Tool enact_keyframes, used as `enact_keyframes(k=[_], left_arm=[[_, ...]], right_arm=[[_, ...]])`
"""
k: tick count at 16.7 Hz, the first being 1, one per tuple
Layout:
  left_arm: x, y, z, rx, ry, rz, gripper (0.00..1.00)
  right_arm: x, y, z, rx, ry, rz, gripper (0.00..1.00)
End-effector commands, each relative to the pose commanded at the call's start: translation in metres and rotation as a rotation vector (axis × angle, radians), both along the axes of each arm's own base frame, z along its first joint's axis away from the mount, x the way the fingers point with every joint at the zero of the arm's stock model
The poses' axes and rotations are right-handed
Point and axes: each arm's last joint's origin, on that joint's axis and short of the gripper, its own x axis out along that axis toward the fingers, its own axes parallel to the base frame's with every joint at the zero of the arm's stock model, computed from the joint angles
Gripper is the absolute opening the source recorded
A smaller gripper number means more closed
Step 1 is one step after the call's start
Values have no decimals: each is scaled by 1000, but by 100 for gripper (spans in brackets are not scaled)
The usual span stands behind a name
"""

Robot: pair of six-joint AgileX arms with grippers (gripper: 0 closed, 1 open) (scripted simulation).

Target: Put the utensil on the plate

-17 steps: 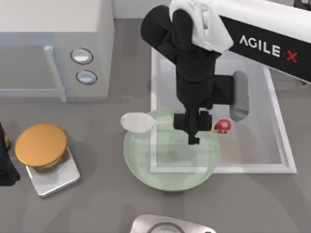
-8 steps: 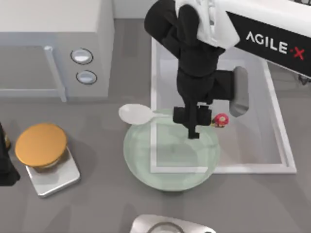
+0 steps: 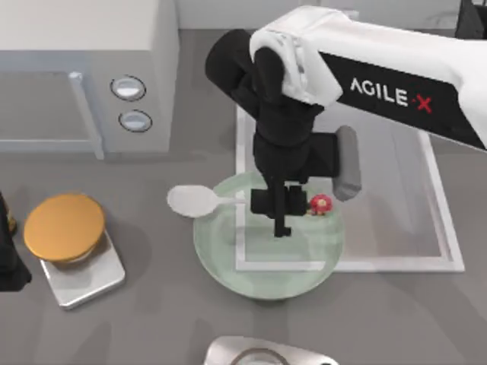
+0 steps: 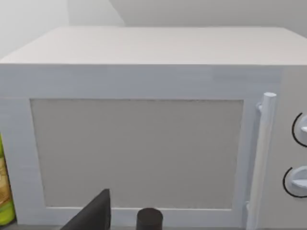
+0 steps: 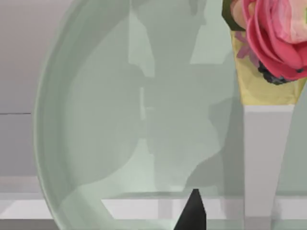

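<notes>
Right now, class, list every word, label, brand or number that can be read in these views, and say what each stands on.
"AGILE·X", white letters with a red X, on the black band of the casing of the right arm in the top view.
The two round microwave dials carry no readable marking.
No other text is legible.

The spoon [image 3: 228,201] hung over the plate [image 3: 266,270], bowl sticking out past its left rim; microwave [image 3: 84,68] sat behind-left.
</notes>
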Motion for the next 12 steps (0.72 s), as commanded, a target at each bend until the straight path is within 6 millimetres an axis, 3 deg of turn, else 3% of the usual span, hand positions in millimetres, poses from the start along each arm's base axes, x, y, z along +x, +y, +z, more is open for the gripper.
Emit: enact_keyframes(k=[4,9,12], left_arm=[[0,0,0,0,0,0,100],[0,0,0,0,0,0,100],[0,0,0,0,0,0,100]], right_arm=[[-4,4,-31,-40,48,19,0],[-4,4,-31,-40,48,19,0],[-4,4,-31,-40,48,19,23]])
